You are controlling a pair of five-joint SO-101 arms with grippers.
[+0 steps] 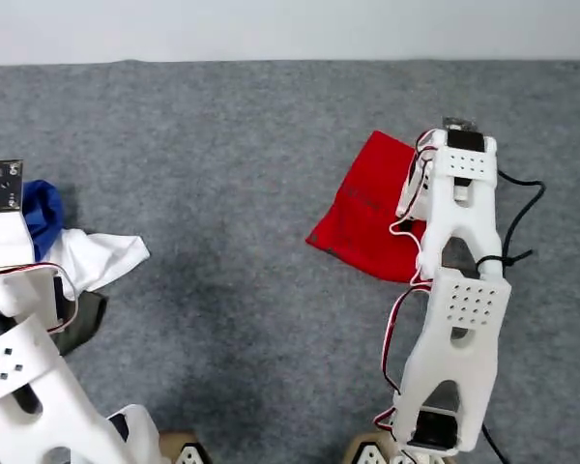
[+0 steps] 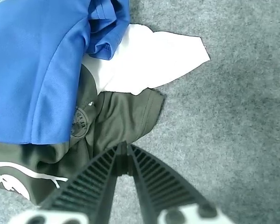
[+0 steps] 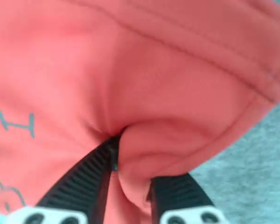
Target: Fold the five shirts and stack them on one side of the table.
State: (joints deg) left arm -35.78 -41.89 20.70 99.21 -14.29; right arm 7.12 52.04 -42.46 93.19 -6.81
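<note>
A partly folded red shirt [image 1: 362, 208] lies right of the table's middle. My right gripper [image 3: 117, 148] is shut on a pinched fold of the red shirt [image 3: 154, 70], and the right arm [image 1: 454, 193] stands over its right edge. At the left edge lies a heap: a blue shirt [image 1: 43, 213] [image 2: 37, 70], a white shirt [image 1: 101, 256] [image 2: 149, 60] and a dark olive shirt [image 1: 85, 324] [image 2: 116, 116]. My left gripper [image 2: 124, 149] is shut just above the dark olive shirt's edge, with nothing visibly between its fingers. The left arm [image 1: 19, 358] is at the front left.
The grey felt-like table cover [image 1: 232, 319] stretches bare between the heap and the red shirt, and on to the back edge [image 1: 271, 64]. A dark garment with a white marking [image 2: 9, 179] lies under the blue shirt.
</note>
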